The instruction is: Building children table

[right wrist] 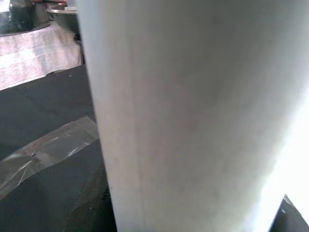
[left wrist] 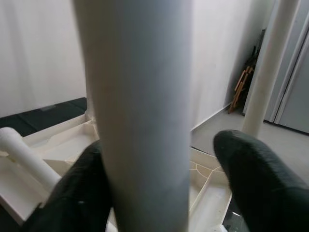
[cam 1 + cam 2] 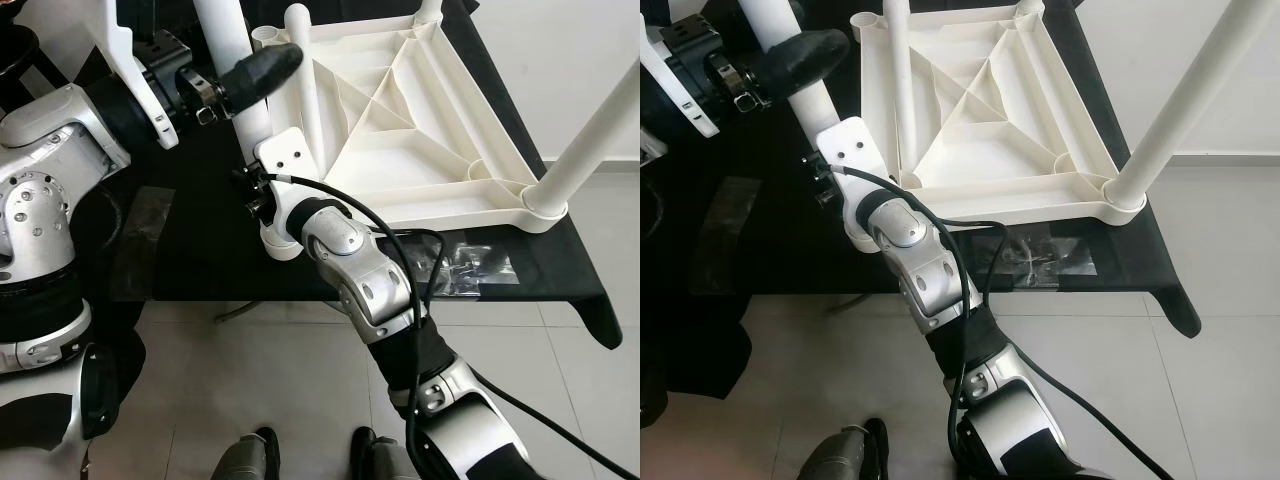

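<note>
The white tabletop [image 3: 440, 120] lies upside down on a black table [image 3: 200, 260]. Two white legs stand in its right corners, one near [image 3: 590, 130] and one far [image 3: 430, 10]. A loose leg [image 3: 310, 100] lies along its left side. My grippers are both on another white leg [image 3: 240, 60] at the near left corner. The left gripper [image 3: 262, 72] is high on it and open; one finger [image 2: 72, 193] touches the leg and the other [image 2: 260, 179] stands a little off. The right gripper [image 3: 258, 192] is low on the same leg, which is pressed close in the right wrist view [image 1: 193, 116].
A clear bag of small hardware [image 3: 480, 265] lies on the black table near its front edge. Tiled floor [image 3: 560, 400] begins just past that edge. My right arm's cable [image 3: 420, 250] loops over the table. A wooden frame [image 2: 241, 82] leans on the far wall.
</note>
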{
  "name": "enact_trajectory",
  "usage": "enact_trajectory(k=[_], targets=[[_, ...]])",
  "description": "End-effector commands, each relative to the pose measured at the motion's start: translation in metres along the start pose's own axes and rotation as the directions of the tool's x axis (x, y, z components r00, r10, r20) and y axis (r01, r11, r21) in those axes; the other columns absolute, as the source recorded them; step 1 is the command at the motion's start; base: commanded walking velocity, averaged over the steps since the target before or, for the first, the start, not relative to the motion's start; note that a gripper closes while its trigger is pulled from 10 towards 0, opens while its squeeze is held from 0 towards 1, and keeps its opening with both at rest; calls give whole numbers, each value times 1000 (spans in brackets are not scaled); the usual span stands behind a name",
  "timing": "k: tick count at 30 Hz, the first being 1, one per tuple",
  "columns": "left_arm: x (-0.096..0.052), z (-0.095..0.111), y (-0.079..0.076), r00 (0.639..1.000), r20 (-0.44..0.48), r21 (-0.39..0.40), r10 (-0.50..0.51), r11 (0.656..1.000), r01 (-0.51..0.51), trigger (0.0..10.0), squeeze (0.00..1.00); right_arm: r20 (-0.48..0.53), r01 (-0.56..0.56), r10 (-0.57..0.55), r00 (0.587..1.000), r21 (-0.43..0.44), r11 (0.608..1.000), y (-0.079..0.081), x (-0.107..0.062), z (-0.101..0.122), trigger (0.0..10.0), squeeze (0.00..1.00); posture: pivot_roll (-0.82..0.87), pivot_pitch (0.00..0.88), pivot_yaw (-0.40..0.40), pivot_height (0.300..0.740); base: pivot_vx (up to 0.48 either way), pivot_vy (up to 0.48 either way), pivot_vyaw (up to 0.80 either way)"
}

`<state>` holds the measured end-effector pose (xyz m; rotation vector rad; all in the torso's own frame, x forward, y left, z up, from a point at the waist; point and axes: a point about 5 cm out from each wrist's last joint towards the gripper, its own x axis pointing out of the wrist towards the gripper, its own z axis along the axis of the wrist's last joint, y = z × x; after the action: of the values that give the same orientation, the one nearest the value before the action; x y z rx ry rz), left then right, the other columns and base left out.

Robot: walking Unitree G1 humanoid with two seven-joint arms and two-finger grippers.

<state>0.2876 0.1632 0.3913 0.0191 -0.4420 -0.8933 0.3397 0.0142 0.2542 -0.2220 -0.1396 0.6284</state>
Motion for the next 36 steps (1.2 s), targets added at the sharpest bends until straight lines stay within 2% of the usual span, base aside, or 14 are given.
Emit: enact_trajectory(k=[1,12,16,18,20,21,22,24,25,27,32,34,35,36], targets=[[4,1,-11,996,-6,-15,-86,996,85,0,0,-161,-21,27,987,38,999,7,-1,-34,10000,0,62,246,32,740,0,0,0],[8,2,-22,988,-4,-23,-153,988,153,0,0,-141,-30,34,989,27,999,3,2,-28,10000,0,61,241,33,740,0,0,0],[9,2,-25,987,-7,-23,-163,986,163,353,0,-131,-27,29,991,21,999,-1,3,-25,10000,0,61,241,33,740,0,0,0],[10,1,-27,985,-18,-20,-173,985,173,1529,0,-100,-44,46,994,21,999,-5,5,-20,10000,0,67,238,34,740,0,0,0],[10,0,-28,984,-22,-19,-176,984,175,1529,0,-83,-56,58,995,22,998,-6,5,-18,10000,0,67,238,34,740,0,0,0],[11,0,-28,984,-25,-16,-177,984,177,5020,0,-49,-88,90,995,30,996,-6,6,-13,10000,1000,70,241,35,740,0,0,0],[11,0,-29,983,-26,-14,-182,983,181,8784,0,3,-143,143,990,53,988,-8,8,-5,10000,1000,72,239,36,740,0,0,0],[12,0,-30,982,-27,-12,-186,983,185,9176,0,44,-188,186,982,64,980,-9,9,2,10000,1000,73,238,37,740,0,0,0],[13,1,-31,981,-28,-10,-193,981,192,10000,0,94,-227,221,971,57,972,-14,10,12,10000,1000,75,239,37,740,0,0,0],[13,1,-32,980,-29,-8,-198,980,197,10000,0,132,-258,249,959,53,965,-19,11,20,10000,1000,75,239,37,740,0,0,0],[16,3,-34,975,-24,-4,-221,975,221,10000,0,196,-435,446,873,-96,895,-44,6,49,10000,1000,79,240,41,740,0,0,0],[16,3,-34,975,-24,-4,-221,975,221,10000,0,196,-435,446,873,-96,895,-44,6,49,10000,1000,79,240,41,740,0,0,0],[17,4,-35,973,-21,-4,-229,973,229,10000,0,143,-547,582,800,-224,807,-51,2,56,10000,0,74,245,44,740,0,0,0],[17,4,-35,973,-21,-4,-229,973,229,10000,0,143,-547,582,800,-224,807,-51,2,56,10000,0,74,245,44,740,0,0,0]])
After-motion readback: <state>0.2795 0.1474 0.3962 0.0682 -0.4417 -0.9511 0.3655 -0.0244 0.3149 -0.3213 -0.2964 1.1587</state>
